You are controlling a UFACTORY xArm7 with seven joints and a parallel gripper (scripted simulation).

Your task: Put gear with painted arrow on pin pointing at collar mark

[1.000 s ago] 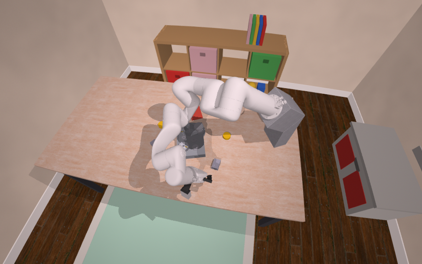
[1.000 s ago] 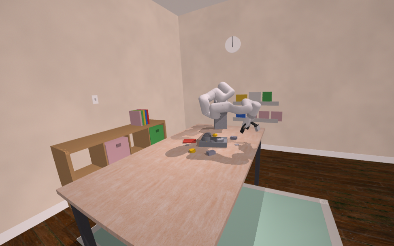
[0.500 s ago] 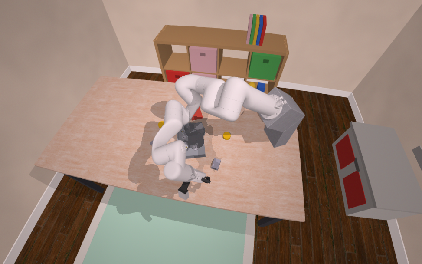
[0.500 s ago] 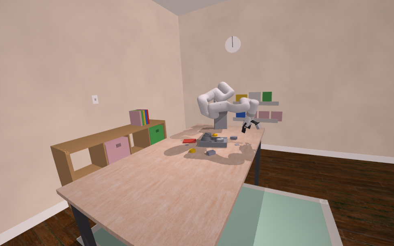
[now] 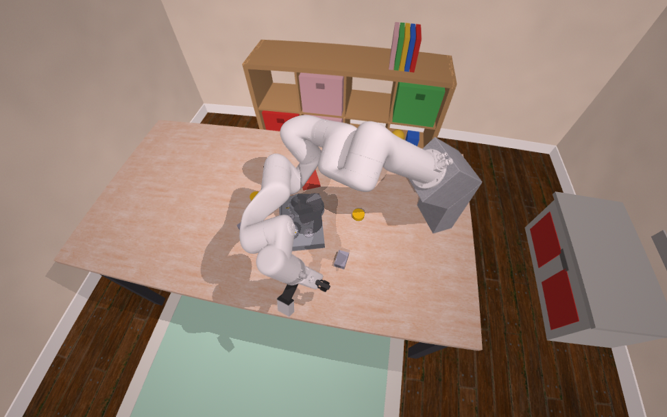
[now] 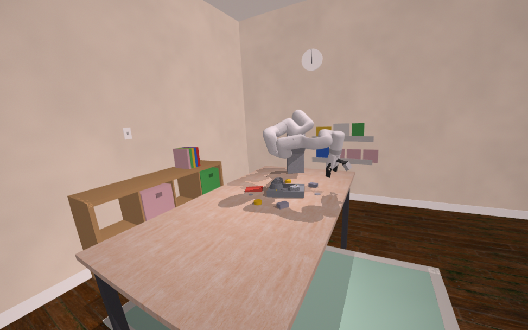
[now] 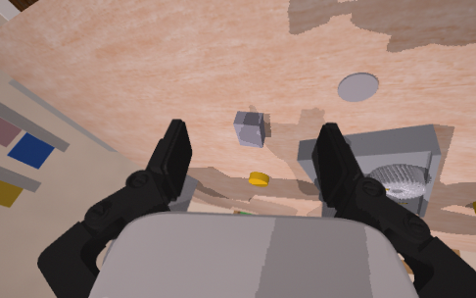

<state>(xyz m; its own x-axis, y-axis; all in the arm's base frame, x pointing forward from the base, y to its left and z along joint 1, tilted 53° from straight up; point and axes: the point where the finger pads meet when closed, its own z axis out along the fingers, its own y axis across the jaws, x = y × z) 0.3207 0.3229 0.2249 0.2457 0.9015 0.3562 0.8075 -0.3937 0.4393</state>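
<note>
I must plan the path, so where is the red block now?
In the top view, the red block lies on the table, just beyond the timing case.

Your gripper (image 5: 306, 293) (image 6: 338, 167) (image 7: 252, 137) stands fully open, nothing between its fingers. In the top view, your arm (image 5: 367, 155) (image 6: 298, 142) folds from upper right to the wrist at lower centre.
</note>
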